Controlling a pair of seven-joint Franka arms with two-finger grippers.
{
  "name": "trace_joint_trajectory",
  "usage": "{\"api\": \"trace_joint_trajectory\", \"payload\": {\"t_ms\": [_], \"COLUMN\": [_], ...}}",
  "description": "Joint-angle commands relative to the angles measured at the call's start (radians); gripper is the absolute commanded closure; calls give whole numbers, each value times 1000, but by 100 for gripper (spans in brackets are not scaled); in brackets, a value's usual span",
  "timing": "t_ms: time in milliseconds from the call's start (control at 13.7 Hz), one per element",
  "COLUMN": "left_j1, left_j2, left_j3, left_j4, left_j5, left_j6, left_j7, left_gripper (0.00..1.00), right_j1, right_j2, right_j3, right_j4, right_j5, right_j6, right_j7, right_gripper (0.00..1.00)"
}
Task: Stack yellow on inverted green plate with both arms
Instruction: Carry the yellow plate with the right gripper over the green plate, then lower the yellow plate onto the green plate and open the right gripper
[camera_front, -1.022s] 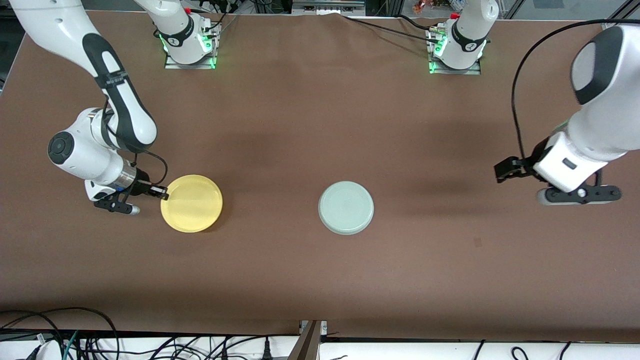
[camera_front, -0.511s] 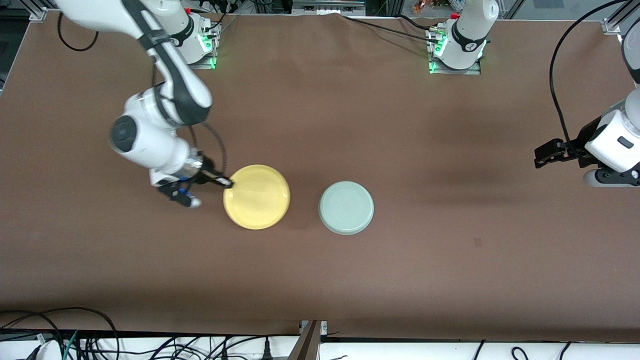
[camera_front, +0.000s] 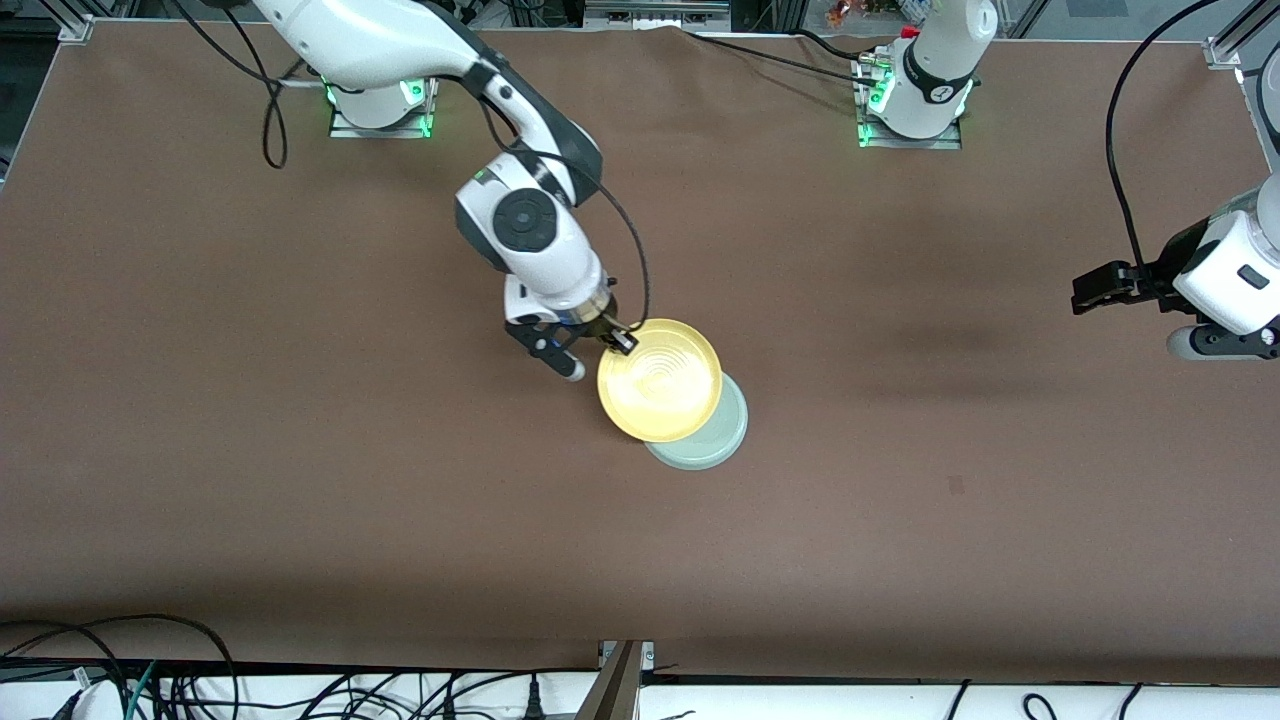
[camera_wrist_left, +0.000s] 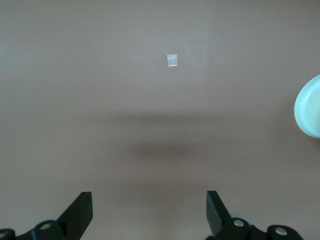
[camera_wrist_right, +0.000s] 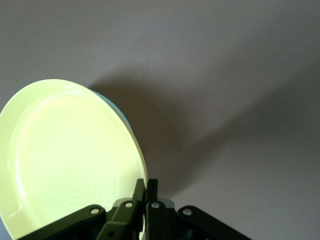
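My right gripper (camera_front: 622, 343) is shut on the rim of the yellow plate (camera_front: 659, 380) and holds it in the air, over most of the pale green plate (camera_front: 722, 438), which lies upside down on the table. In the right wrist view the yellow plate (camera_wrist_right: 70, 155) is at the left of the frame beside my right gripper (camera_wrist_right: 145, 185), with a sliver of the green plate (camera_wrist_right: 114, 107) showing past its rim. My left gripper (camera_front: 1085, 291) is open and empty, up over the table at the left arm's end. The left wrist view shows its spread fingers (camera_wrist_left: 80, 212) and the green plate's edge (camera_wrist_left: 309, 107).
The brown table (camera_front: 300, 480) carries nothing else. A small pale mark (camera_front: 956, 486) lies on the cloth nearer the front camera than the left gripper; it also shows in the left wrist view (camera_wrist_left: 171, 60). Cables (camera_front: 100, 670) hang along the front edge.
My right arm has carried the yellow plate from the right arm's end of the table to over the green plate. My left arm has drawn back toward its end and now waits.
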Motion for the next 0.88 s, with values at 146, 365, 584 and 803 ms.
{"api": "trace_joint_trajectory", "payload": {"t_ms": [146,365,584,803], "left_j1": [12,12,17,21], "left_j2": [12,13,14,22], "left_j3": [0,2,2,0], "left_j4": [27,27,27,29], "left_j5": [-46,-45,-46,-46], "left_j6": [-9,-9,-8,-8], "left_j7": [22,22,30,31], "left_gripper": [0,0,0,0], "right_j1": [54,63,65,71], "right_j2": [114,135,140,112], "right_j3": [-22,-36,-36,-42], "right_j4": [74,74,72,74], "right_j5": [-38,-40,-38,-77], "right_j6": [132,176,201,187], "right_j7": [49,48,51,40], "right_gripper": [100,100,26,0]}}
